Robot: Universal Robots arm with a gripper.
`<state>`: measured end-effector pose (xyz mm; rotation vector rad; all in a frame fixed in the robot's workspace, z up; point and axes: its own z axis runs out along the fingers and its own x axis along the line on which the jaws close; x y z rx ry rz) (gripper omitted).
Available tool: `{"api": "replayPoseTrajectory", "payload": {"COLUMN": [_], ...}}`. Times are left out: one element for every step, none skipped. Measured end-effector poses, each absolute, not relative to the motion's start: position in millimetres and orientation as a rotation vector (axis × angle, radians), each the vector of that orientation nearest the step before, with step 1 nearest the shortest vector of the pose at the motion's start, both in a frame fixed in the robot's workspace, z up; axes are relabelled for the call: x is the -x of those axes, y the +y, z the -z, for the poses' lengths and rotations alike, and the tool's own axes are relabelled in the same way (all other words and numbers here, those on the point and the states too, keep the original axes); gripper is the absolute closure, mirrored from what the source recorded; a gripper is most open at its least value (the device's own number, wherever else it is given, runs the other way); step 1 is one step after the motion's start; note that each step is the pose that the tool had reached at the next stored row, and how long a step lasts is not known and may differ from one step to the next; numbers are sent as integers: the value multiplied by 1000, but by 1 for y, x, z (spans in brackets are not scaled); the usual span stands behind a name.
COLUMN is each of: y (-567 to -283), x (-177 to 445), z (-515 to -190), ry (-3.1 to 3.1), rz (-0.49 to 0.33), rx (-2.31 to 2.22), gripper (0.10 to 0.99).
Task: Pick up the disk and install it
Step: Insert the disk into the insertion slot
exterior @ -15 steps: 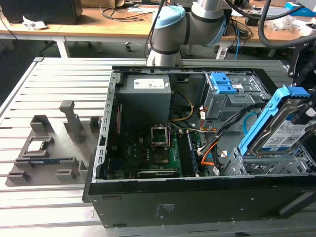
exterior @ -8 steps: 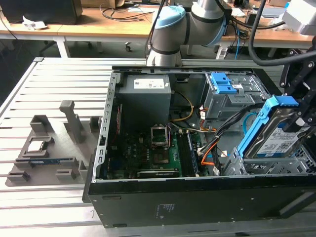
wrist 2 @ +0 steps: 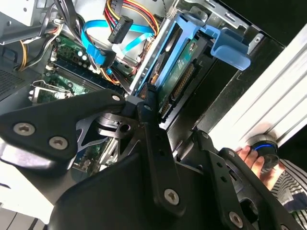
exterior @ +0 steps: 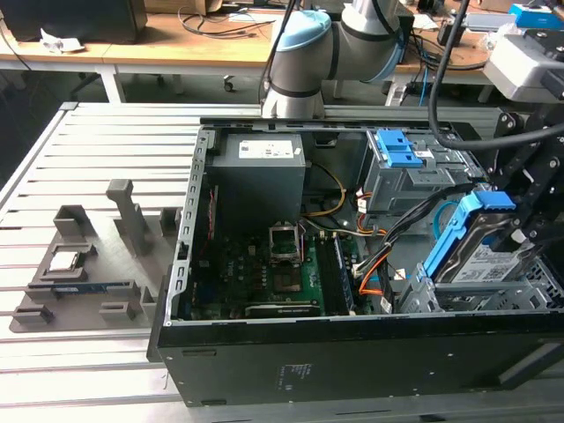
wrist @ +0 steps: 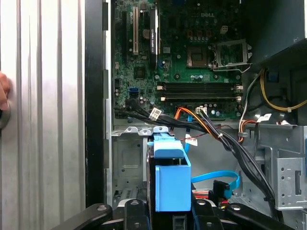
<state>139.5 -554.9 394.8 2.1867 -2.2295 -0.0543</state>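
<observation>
Under everything I see a pale metal table (exterior: pixel 97 141) made of long ribbed slats, and behind it a brown wooden desk (exterior: pixel 176 44) with loose cables on top. At the exterior view's left, a flat grey plastic holder (exterior: pixel 84 264) lies on the slats with small parts sitting in it. Next comes the big black metal computer case (exterior: pixel 352 361), lying open so I can look down at its green circuit board (exterior: pixel 282 273). A grey box-shaped power unit (exterior: pixel 260 167) stands at the back of the case, and a grey metal drive bay (exterior: pixel 401 185) with a blue plastic latch piece (exterior: pixel 397 145) on top sits further along.

At the exterior view's right, the flat silver disk with its bright blue plastic frame (exterior: pixel 480 251) is tilted up over the grey metal cage at the case's near corner. My black gripper (exterior: pixel 524 225) has its fingers closed on the disk's edge. Its arm is cut off by the picture's edge.

In the second wrist view a person's hand (wrist 2: pixel 261 165) rests beside a round button on the table; a striped sleeve shows too. The black linkage bars hide much of the disk (wrist 2: pixel 180 79) in that view.
</observation>
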Motion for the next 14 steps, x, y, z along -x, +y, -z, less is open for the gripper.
{"api": "replayPoseTrajectory", "payload": {"y": [-555,-555,-555,-555,-555,-555,-555,-555,-555,-555,-555,-555,-555,-555], "x": [-139,-139,-139,-139,-139,-139,-139,-139,-139,-139,-139,-139,-139,-139], "z": [-391,-388,-387,-386,-386,-386,-386,-386,-386,-386,-386,-386,-386,-386], "ry": [-2230,-2229,-2229,-2229,-2229,-2229,-2229,-2229,-2229,-2229,-2229,-2229,-2229,-2229], "rz": [54,54,54,53,53,53,53,53,53,53,52,52,52,52], "rx": [-2187,-2186,-2187,-2186,-2186,-2186,-2186,-2186,-2186,-2186,-2186,-2186,-2186,-2186], "gripper": [722,722,722,722,722,722,722,722,710,643,643,643,643,643]}}
